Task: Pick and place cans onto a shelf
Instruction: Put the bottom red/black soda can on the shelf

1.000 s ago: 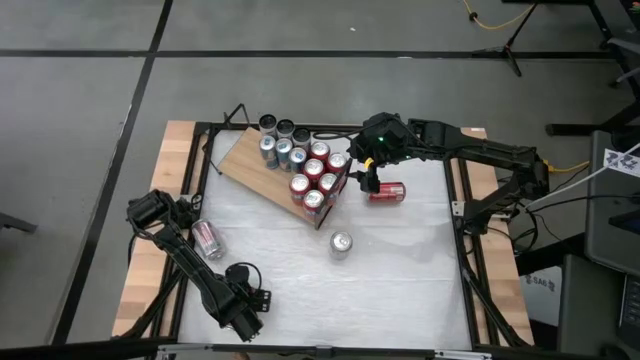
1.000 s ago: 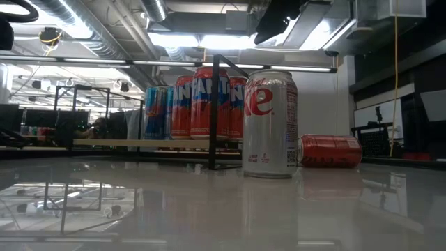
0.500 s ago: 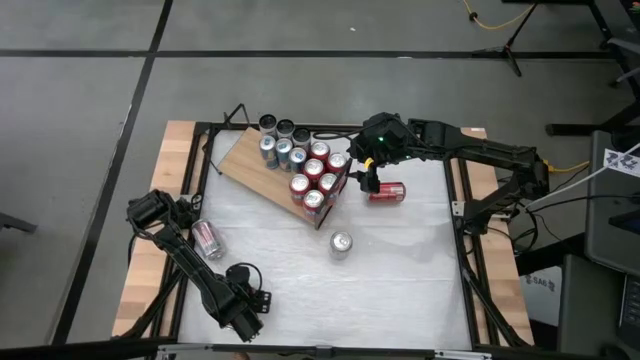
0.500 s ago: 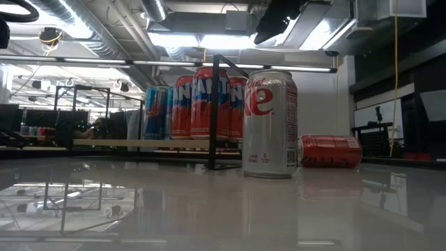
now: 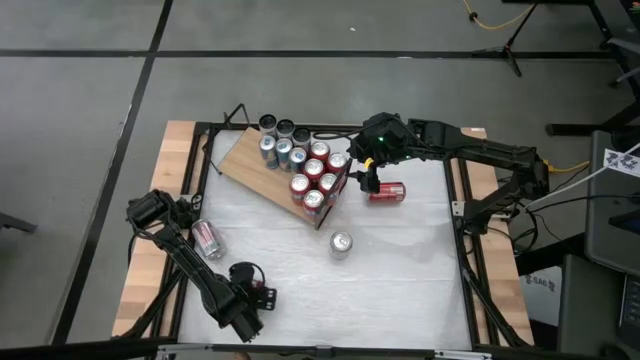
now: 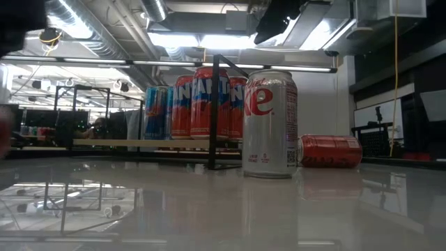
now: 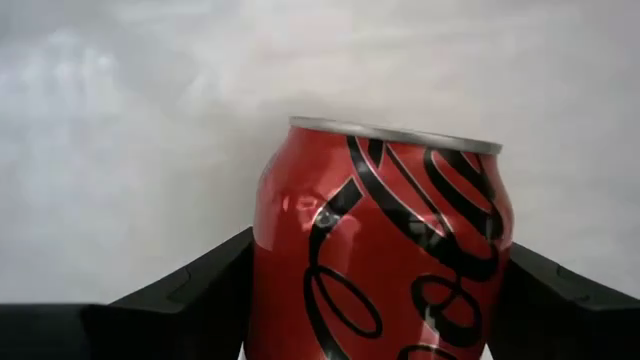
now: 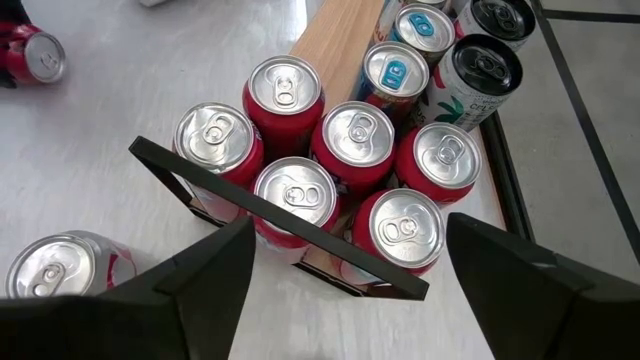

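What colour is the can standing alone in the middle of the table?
The lone upright can is silver with red lettering, clearest in the low view.

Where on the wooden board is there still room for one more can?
The shelf is bare at its end away from the black frame, beside the silver cans. Near the frame it is crowded: the red cans stand packed together. The white table has a red can on its side past the lone upright can.

White tabletop (image 5: 400, 270) with wooden side strips (image 5: 178, 150); grey floor (image 5: 80, 120) around; yellow cable (image 5: 490, 20) beyond.
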You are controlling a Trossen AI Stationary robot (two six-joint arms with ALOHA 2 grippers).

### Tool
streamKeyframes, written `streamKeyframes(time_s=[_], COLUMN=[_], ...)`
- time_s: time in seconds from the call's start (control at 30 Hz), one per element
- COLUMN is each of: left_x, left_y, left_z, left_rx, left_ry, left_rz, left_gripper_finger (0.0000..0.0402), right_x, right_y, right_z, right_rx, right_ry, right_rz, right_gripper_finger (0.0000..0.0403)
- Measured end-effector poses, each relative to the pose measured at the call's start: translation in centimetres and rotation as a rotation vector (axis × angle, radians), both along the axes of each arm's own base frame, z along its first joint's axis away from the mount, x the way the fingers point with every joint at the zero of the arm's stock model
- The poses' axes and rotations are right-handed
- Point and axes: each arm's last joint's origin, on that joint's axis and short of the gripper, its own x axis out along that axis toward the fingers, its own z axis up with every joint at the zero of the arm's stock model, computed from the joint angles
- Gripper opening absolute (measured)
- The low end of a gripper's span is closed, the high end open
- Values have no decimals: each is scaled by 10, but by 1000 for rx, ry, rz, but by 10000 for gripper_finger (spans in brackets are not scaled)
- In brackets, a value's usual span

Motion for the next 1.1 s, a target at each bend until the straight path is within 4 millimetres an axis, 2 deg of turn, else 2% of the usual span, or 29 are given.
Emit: streamKeyframes(time_s=[0.37, 0.6, 0.9, 1.1], left_x=[16, 23, 26, 16], left_y=[19, 46, 85, 108], left_z=[6, 14, 27, 57], left_rx=[327, 680, 990, 1046], left_ry=[-301, -385, -330, -253], left_rz=[21, -33, -56, -60], left_gripper_finger=[287, 287, 287, 287], right_x=[0, 0, 0, 1], right_y=[0, 0, 0, 0], right_z=[0, 0, 0, 1], right_rx=[0, 0, -1, -4], right_ry=[0, 0, -5, -19], right_rz=[0, 1, 1, 1], right_gripper_finger=[319, 319, 319, 319])
